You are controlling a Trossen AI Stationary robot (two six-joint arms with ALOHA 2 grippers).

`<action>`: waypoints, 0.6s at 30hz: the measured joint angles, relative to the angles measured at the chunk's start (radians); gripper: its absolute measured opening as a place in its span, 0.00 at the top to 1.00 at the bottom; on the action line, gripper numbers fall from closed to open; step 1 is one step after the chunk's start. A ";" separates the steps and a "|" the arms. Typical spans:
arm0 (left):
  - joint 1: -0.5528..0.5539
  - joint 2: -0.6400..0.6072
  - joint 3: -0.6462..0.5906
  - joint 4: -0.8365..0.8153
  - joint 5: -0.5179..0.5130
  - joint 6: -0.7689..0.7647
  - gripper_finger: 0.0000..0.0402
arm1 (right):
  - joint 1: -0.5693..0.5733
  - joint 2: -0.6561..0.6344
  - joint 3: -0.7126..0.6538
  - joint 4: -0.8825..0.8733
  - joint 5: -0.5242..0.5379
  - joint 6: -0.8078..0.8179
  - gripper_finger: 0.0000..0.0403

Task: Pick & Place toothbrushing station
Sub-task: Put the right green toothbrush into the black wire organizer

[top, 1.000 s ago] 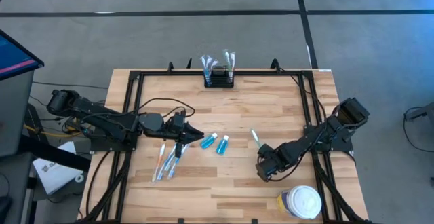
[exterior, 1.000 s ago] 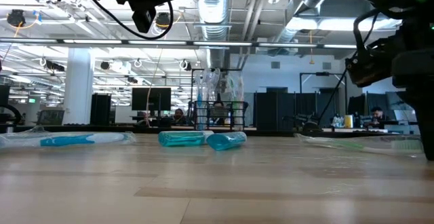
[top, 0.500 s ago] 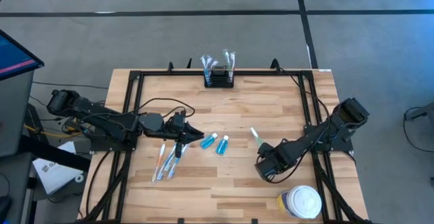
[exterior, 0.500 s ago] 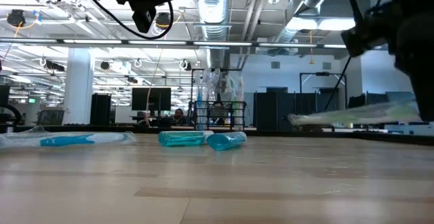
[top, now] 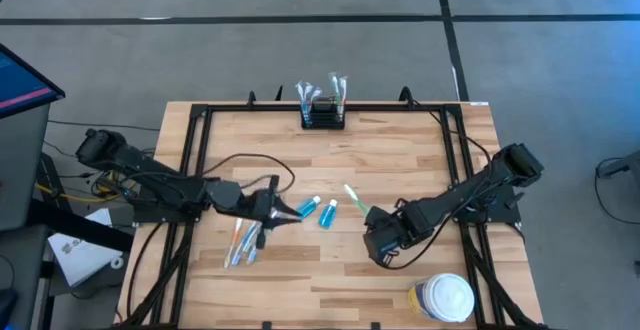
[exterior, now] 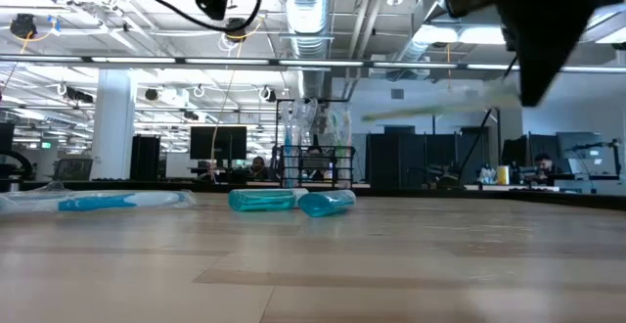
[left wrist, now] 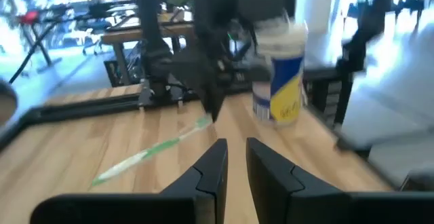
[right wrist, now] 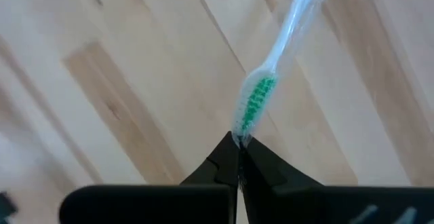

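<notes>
Nearest the front edge of the wooden table (top: 330,270), on the right, a round white-lidded jar (top: 442,298) with a yellow label is standing; just behind it the right gripper (top: 368,222) is hanging above the boards, its fingers pressed together on the tip of a green toothbrush (top: 353,198) in a clear wrapper, pinching it at the bristle end so that the handle is sticking out toward the middle of the table and clear of the wood; in the right wrist view the toothbrush (right wrist: 268,88) is reaching away from the closed fingertips over bare planks; on the left side, at about the same depth, the left gripper (top: 281,214) is held high over the table with its fingers parted by a narrow gap and nothing showing between them; just beside it, toward the front, a few wrapped toothbrushes (top: 243,242) are lying in a loose bunch; between the two grippers two small blue bottles (top: 318,210) are lying on their sides, close together; well beyond all this, at the middle of the far edge, the black holder (top: 323,114) is standing upright with wrapped items (top: 322,92) poking out of its open top, well apart from both grippers.
</notes>
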 joint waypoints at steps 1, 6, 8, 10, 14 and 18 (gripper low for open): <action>-0.006 0.025 0.010 0.000 -0.006 0.041 0.88 | -0.004 0.000 0.014 0.001 0.001 -0.014 1.00; -0.039 0.163 0.113 0.005 -0.108 0.196 0.88 | -0.013 -0.001 0.068 0.018 0.013 -0.063 1.00; -0.054 0.218 0.158 0.003 -0.166 0.276 0.88 | -0.016 -0.001 0.081 0.033 0.013 -0.076 1.00; -0.073 0.272 0.204 0.001 -0.229 0.373 0.88 | -0.016 -0.001 0.093 0.043 0.013 -0.087 1.00; -0.115 0.375 0.296 0.004 -0.373 0.580 0.88 | -0.014 -0.001 0.104 0.059 0.013 -0.098 1.00; -0.144 0.484 0.380 0.002 -0.504 0.762 0.86 | -0.014 -0.001 0.118 0.063 0.014 -0.107 1.00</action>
